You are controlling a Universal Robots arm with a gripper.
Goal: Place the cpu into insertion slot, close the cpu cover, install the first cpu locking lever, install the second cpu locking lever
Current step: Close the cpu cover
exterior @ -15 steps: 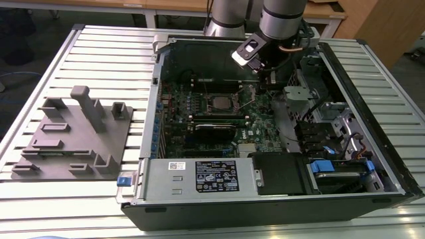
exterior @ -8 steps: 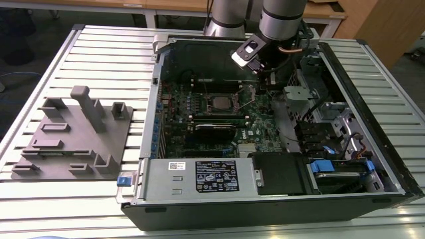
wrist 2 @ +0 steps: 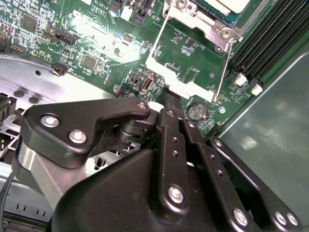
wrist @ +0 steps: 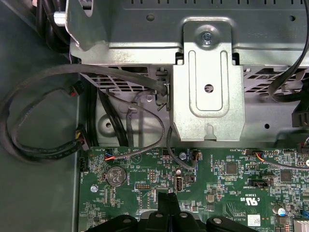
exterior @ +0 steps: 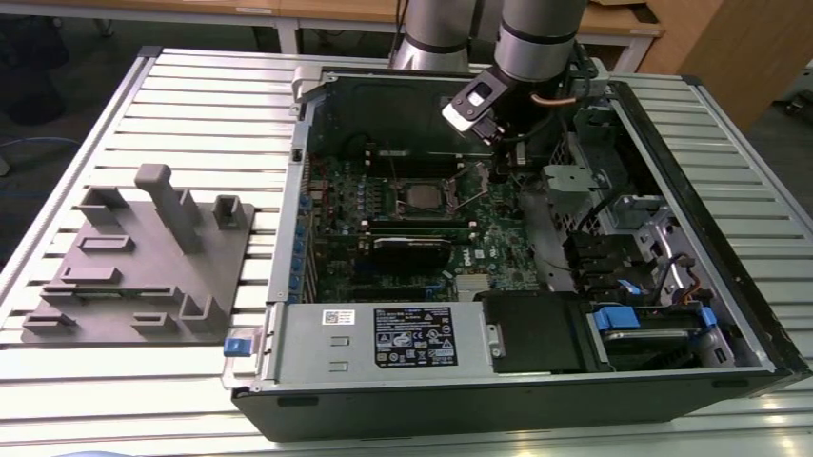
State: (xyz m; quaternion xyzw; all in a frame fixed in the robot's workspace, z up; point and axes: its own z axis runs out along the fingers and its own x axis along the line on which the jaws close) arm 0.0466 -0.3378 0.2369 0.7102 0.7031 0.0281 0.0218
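Hovering gripper (wrist 2: 169, 96) at free edge of flipped-open cover (wrist 2: 189, 84), jaws pressed together & empty, prob. for nudging it shut over chip (wrist 2: 229, 4) already sitting in socket (exterior: 400, 203) inside PC case (exterior: 508, 400).

Diffuse overhead light. In the second wrist view, white glare washes the green printed circuit board (wrist 2: 94, 36); the black computer case (exterior: 508, 416) is shadowed inside.
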